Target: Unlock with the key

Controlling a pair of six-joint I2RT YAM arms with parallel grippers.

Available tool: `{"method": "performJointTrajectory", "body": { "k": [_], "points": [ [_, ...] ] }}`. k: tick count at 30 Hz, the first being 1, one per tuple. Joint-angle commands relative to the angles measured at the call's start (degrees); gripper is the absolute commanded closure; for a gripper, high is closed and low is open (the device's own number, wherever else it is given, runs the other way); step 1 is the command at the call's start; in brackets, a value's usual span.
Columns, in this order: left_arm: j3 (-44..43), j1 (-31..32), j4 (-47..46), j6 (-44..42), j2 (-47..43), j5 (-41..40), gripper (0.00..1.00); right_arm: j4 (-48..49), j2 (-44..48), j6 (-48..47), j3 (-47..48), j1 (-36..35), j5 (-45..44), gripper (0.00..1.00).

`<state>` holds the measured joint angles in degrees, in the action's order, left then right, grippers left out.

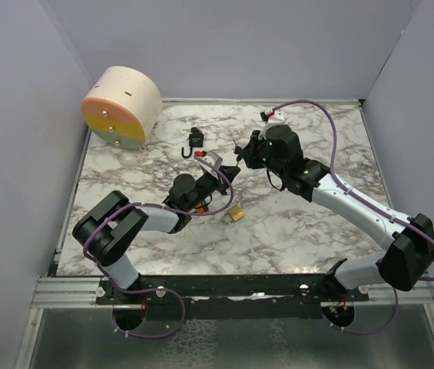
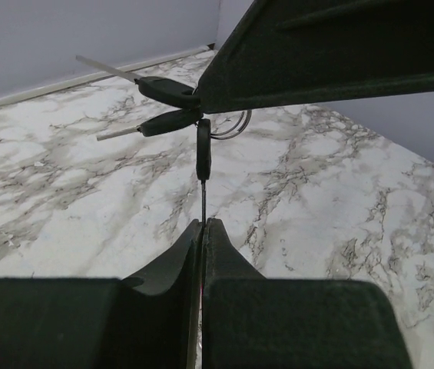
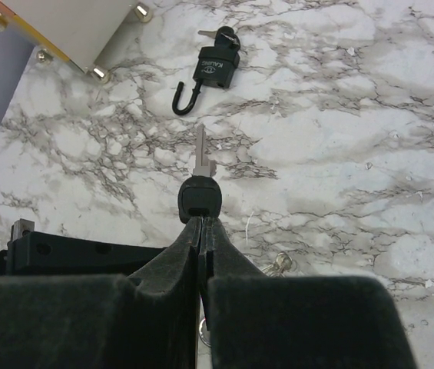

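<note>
While you look down from above, you see a white marble tabletop [image 1: 301, 231] veined in grey, closed in by plain lavender-grey walls [image 1: 240, 46] at the back and on both sides. The black padlock [image 3: 217, 65] lies flat on the marble, and its shackle shows as a bare hook curling towards your right arm's camera. A black-headed key with a silvery blade sits at the padlock's far end.

Beyond the padlock and to its left, in the far corner, a cream drum [image 1: 122, 106] lies on its side with an orange-and-yellow face. On the near side of the padlock, towards the arm bases, a small brass-coloured object [image 1: 236, 214] rests on the marble.

Both arms meet just nearer than the padlock, above the table. Your right gripper [image 3: 203, 227] has its fingers pressed together on the black head of a key [image 3: 200, 196], whose blade points at the padlock but is well apart from it.

Your left gripper [image 2: 203, 231] is likewise closed. The blade of a hanging key [image 2: 203, 150] runs down into the seam between its fingers. That key dangles from a wire key ring [image 2: 236, 123] under the right gripper, beside two more black-headed keys [image 2: 167, 91].
</note>
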<state>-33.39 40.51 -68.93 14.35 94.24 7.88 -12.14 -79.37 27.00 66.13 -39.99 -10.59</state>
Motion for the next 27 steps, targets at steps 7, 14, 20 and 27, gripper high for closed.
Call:
{"method": "performJointTrajectory", "body": {
  "k": [7, 14, 20, 27],
  "points": [
    [-0.65, 0.17, 1.98, -0.37, -3.94, -0.81, 1.00, -0.21, 1.71, 0.57, -1.00, 1.25, 1.34, 0.97],
    [-7.63, -0.12, 24.67, -1.23, -7.72, 3.55, 1.00, 0.90, 6.39, -0.12, -4.20, 6.59, 3.88, 0.46],
    [-15.86, -0.85, 44.62, -6.35, -9.04, 8.98, 1.00, 9.92, 13.40, -5.07, -12.68, 12.56, 9.28, 0.39],
    [-23.95, -4.29, 56.61, -11.62, -8.40, 21.33, 1.00, 20.98, 19.88, -7.96, -21.55, 16.86, 21.52, 0.39]
  ]
}}
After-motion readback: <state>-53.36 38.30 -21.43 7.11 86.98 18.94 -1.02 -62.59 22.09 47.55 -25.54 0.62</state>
